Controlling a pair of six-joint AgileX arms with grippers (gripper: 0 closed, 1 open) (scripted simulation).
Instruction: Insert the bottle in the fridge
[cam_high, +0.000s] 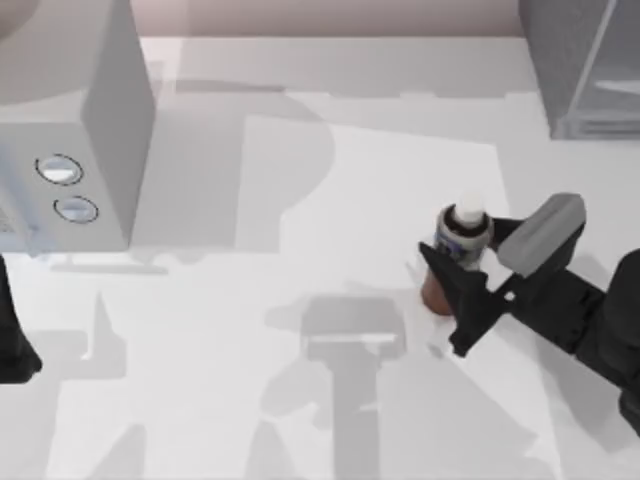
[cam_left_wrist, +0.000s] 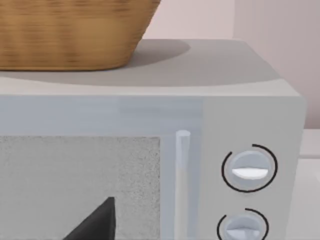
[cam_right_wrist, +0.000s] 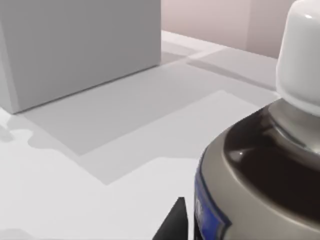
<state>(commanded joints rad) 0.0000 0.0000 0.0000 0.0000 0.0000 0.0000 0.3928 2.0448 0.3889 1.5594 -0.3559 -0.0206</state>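
1. The right hand (cam_high: 447, 268) is at the bottle (cam_high: 457, 255), its dark fingers on either side of the reddish-brown lower body, clamped on it; the bottle stands upright on the counter (cam_high: 330, 250), at the top view's right
2. From above, the bottle's white cap (cam_high: 468, 212), grey-and-blue label band and brown base all show; the right wrist view, right up against it, shows the bottle (cam_right_wrist: 260, 190) from the shoulder up, with its cap (cam_right_wrist: 300, 55), a strip of blue label and one dark fingertip (cam_right_wrist: 172, 222) beside it
3. Beyond the right hand, toward the far right corner, stands the fridge (cam_high: 585, 65), a dark grey cabinet with a pale panel, well apart from the bottle; bare counter lies between them
4. Far to the other side of the right hand sits the light grey box (cam_high: 75, 130) with two round dials (cam_high: 58, 170); the right wrist view shows its plain grey side wall (cam_right_wrist: 80, 45) past open counter
5. The left arm (cam_high: 15, 340) is parked at the left edge of the counter; I cannot tell how its hand stands
6. The left wrist view alone shows a woven basket (cam_left_wrist: 70, 30) resting on top of the grey box (cam_left_wrist: 250, 90), plus its speckled door window and upright handle
7. Count: one bottle, one fridge, one grey box, two dials, one basket
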